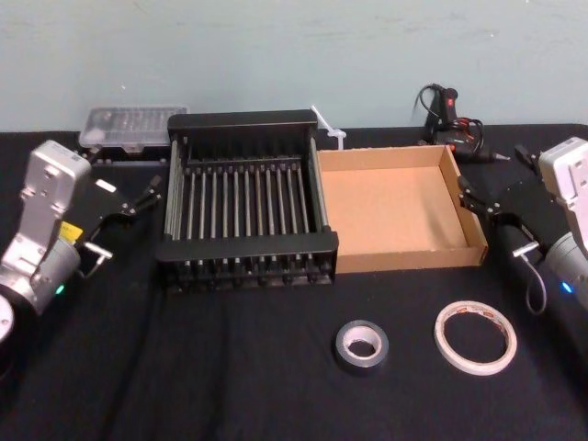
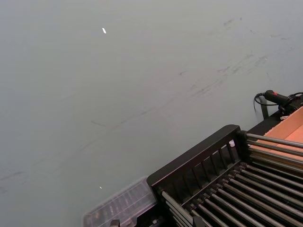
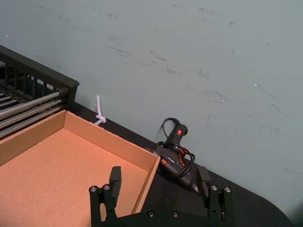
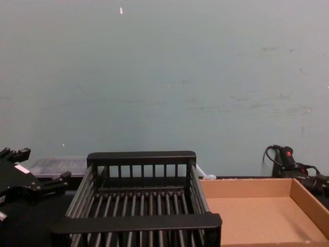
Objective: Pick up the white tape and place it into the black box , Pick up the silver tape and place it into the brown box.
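R hand open; white tape print illegible.

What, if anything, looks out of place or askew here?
Nothing stands out: white tape and silver tape lie flat; black box and brown box sit squarely side by side, empty, flanked by the left gripper and right gripper.

Open table around silver tape, white tape; black box, brown box open-topped.

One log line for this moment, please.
white tape, silver tape: on table, untouched | black box, brown box: empty | left hand: open beside black box | right hand: open beside brown box
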Available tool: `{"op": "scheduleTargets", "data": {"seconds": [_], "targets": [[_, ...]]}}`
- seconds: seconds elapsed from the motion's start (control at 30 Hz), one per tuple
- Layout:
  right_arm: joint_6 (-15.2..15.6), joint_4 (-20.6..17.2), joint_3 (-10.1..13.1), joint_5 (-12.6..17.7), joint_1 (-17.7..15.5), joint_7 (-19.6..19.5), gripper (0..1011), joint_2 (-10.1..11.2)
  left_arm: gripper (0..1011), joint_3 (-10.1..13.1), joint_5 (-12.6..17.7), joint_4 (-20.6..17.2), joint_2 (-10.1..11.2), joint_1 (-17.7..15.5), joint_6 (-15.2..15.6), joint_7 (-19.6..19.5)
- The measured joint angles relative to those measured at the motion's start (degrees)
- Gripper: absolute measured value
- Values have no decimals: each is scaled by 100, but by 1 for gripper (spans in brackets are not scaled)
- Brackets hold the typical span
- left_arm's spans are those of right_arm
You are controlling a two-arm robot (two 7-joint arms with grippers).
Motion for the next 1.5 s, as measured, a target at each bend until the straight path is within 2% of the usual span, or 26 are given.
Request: {"op": "scheduleTargets", "data": {"seconds": [1.5], "targets": [[0, 0, 0, 0, 0, 0, 1002, 0, 1001, 0, 0, 0, 0, 0, 0, 0]]}}
